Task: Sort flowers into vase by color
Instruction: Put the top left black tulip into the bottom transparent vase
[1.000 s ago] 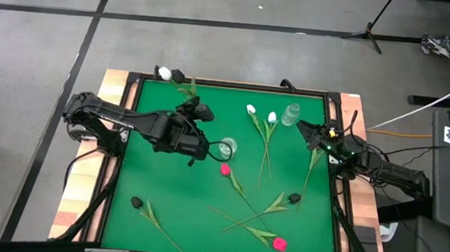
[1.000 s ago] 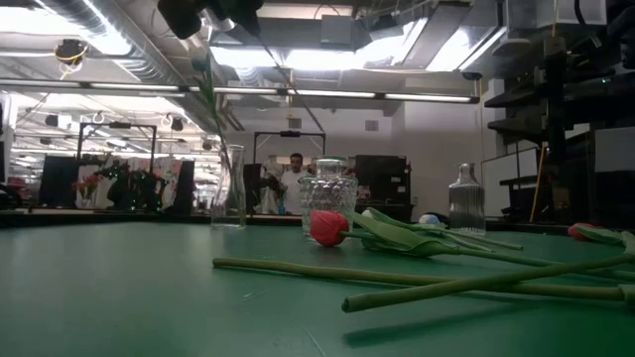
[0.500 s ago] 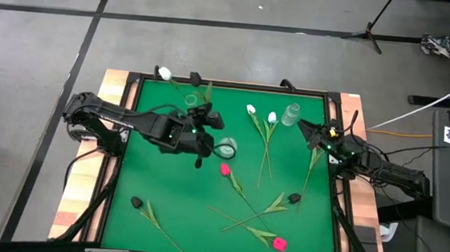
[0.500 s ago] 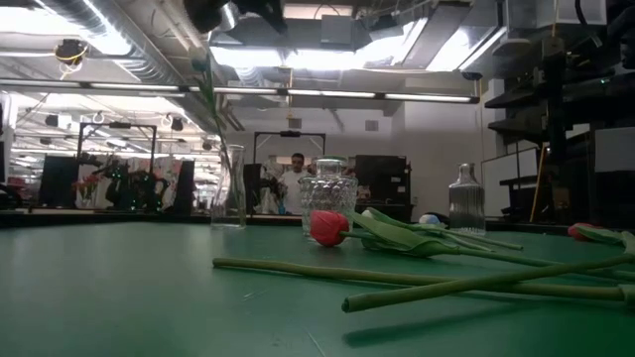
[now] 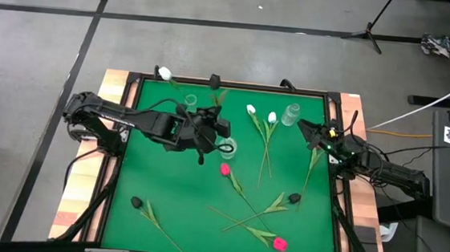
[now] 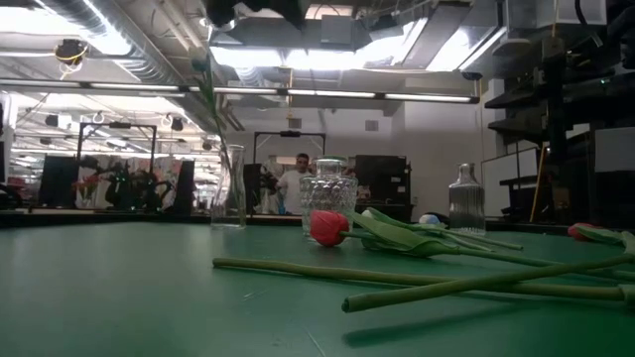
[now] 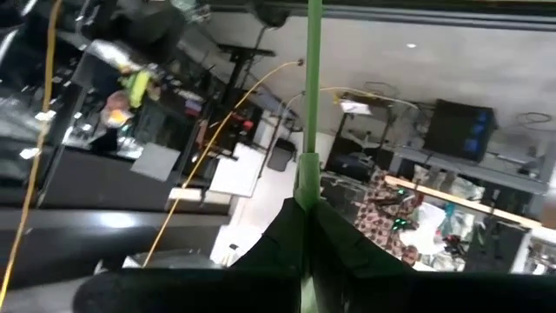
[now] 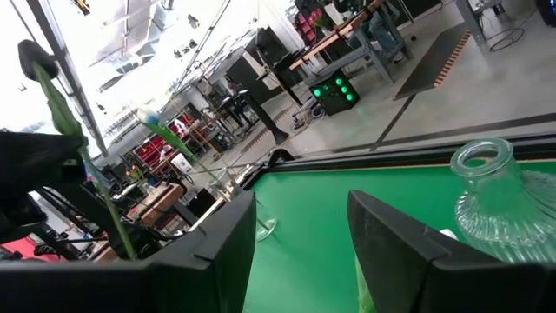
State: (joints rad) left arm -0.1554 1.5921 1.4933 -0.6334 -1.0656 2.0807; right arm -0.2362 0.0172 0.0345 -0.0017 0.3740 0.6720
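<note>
My left gripper (image 5: 208, 129) is high over the table's far middle, shut on a black tulip whose bud (image 5: 214, 80) stands above it; it is next to the wide glass vase (image 5: 227, 148). In the low view only its underside (image 6: 253, 8) shows, at the top edge. A white tulip (image 5: 165, 74) stands with its stem in the slim vase (image 5: 190, 103). A ribbed bottle vase (image 5: 291, 113) is at the far right. Two white tulips (image 5: 251, 109), two pink (image 5: 225, 169) and two black (image 5: 294, 199) lie on the mat. My right gripper (image 8: 300, 252) waits open at the right edge. My left gripper pinches the black tulip by the lower part of its green stem (image 7: 311, 104), just below the leaves (image 7: 304, 235); the fingers themselves hide the place of contact. The tulip is lifted clear of the table, roughly upright, with its bud on top.
The green mat (image 5: 164, 186) has a raised dark frame. Crossed stems and leaves lie in the near right part (image 5: 258, 217). One more stem (image 5: 310, 169) lies beside the right arm. The near left holds only one black tulip (image 5: 135, 203). A person stands far behind the table (image 6: 303, 183).
My left gripper has carried the black tulip toward the table's right, closer to the wide glass vase, and has turned; the tulip has tipped more upright, with its bud now high above the gripper. The flowers on the mat have stayed put.
</note>
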